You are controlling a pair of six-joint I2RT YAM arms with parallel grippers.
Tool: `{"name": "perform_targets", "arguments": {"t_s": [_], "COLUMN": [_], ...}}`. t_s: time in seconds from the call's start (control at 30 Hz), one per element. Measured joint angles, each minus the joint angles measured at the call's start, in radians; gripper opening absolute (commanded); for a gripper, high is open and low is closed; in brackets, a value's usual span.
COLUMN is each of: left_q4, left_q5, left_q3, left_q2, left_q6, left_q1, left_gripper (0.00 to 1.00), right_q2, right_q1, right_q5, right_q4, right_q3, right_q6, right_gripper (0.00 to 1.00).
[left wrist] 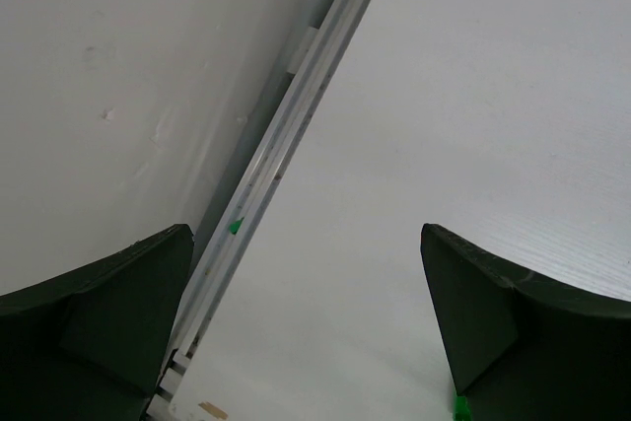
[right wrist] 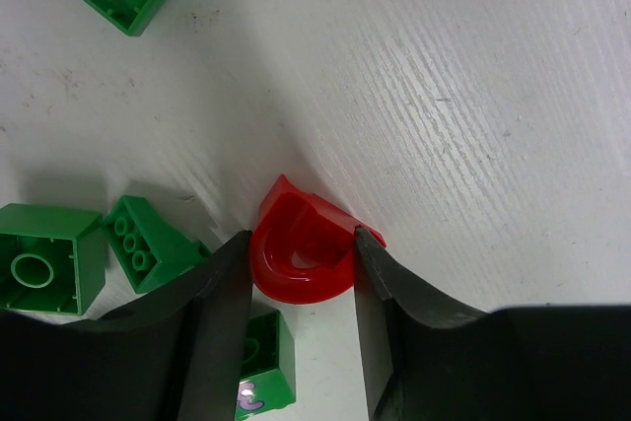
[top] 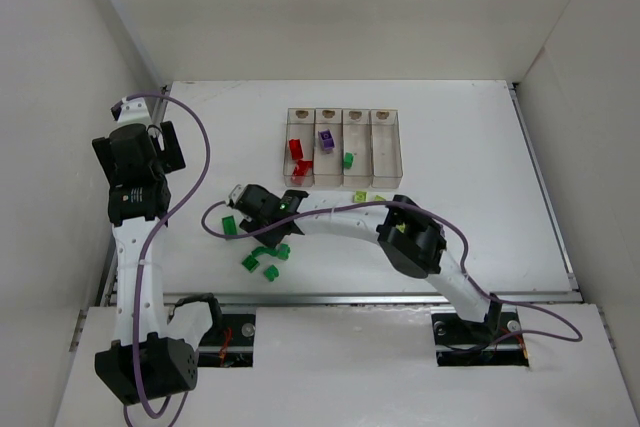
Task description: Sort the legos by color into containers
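The red lego [right wrist: 304, 263], a rounded piece lying on the desk [right wrist: 473, 96], is bracketed by the right tool [right wrist: 299, 239]. One finger is set at each flank, so that the piece can be pinched out from among the green legos [right wrist: 44, 268] crowded just beside it. Whether it is yet clamped cannot be told; it is seen resting on the desk, not lifted. A reach from above, at a slant, is judged to suit the spot, since the neighbours leave little room at the sides.

In the top view the containers [top: 386, 152] are seen beyond the loose pile. Red pieces [top: 298, 157] lie in the leftmost bin [top: 305, 127], so that bin is judged to be the destination; purple and green are kept in the next two.

The left tool [left wrist: 306, 234] is held with its fingers wide apart and nothing between them. It is parked at the desk's left edge, presumably so that the right arm's path is left free.
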Motion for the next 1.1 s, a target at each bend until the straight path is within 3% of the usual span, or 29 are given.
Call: {"name": "perform_targets", "arguments": {"t_s": [0.2, 0.4, 0.67, 0.9, 1.1], "left_q4": [0.0, 0.0, 0.02, 0.035, 0.014], "left_q5": [0.0, 0.0, 0.005, 0.006, 0.033], "left_q3": [0.0, 0.0, 0.0, 0.005, 0.066], "left_q2": [0.0, 0.001, 0.029, 0.151, 0.293], "left_q6": [0.0, 0.0, 0.001, 0.0, 0.005], "left_q1": [0.0, 0.0, 0.001, 0.001, 0.001], "left_gripper": [1.0, 1.0, 1.0, 1.0, 1.0], "right_q2": [-0.005, -0.076, -0.142, -0.003, 0.161], "right_q1": [-0.015, -0.087, -0.277, -0.491, -0.542], "right_q5": [-0.021, -0.061, -0.092, -0.148, -0.236], "right_q4": [0.003, 0.003, 0.044, 0.132, 0.19], "right_q3": [0.0, 0.005, 0.204, 0.407, 0.441], "right_q6": [0.019, 0.096, 0.211, 0.235, 0.202], "right_gripper": [0.07, 0.07, 0.06, 0.07, 0.15]}}
